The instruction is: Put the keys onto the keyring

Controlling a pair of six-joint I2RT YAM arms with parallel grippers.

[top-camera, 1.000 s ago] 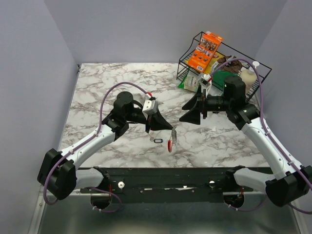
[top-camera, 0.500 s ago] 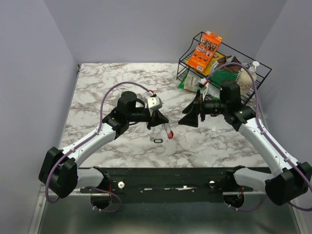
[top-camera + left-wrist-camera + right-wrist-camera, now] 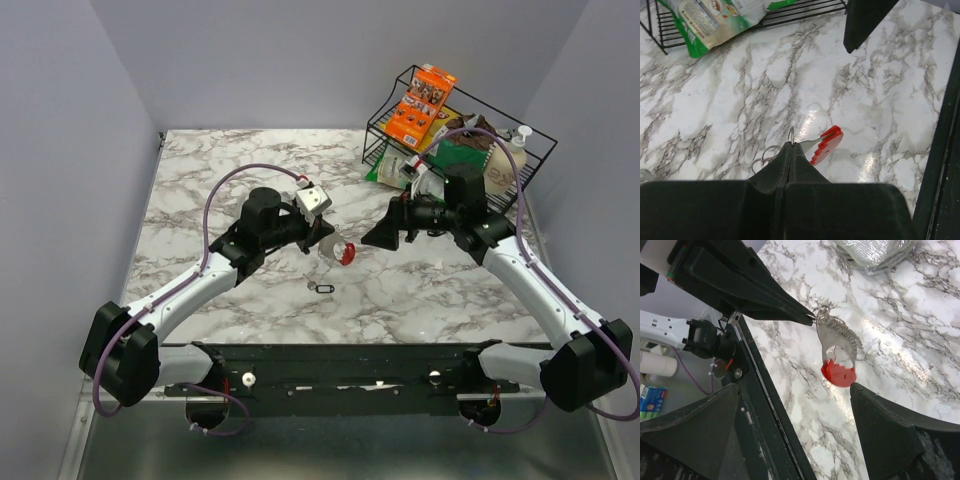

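Lowered and swung inward, the left hand (image 3: pixel 324 239), clamped shut on the keyring (image 3: pixel 343 252), holds it before the right hand (image 3: pixel 385 228), now spread wide, seemingly for a regrasp. The key (image 3: pixel 322 288) lies apart on the surface (image 3: pixel 200 180), not yet threaded.

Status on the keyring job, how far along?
Done: the left gripper is shut on the keyring, which hangs from it. In hand: the right gripper is open beside the keyring. Left: the key lies loose on the marble table, not yet picked up or threaded.
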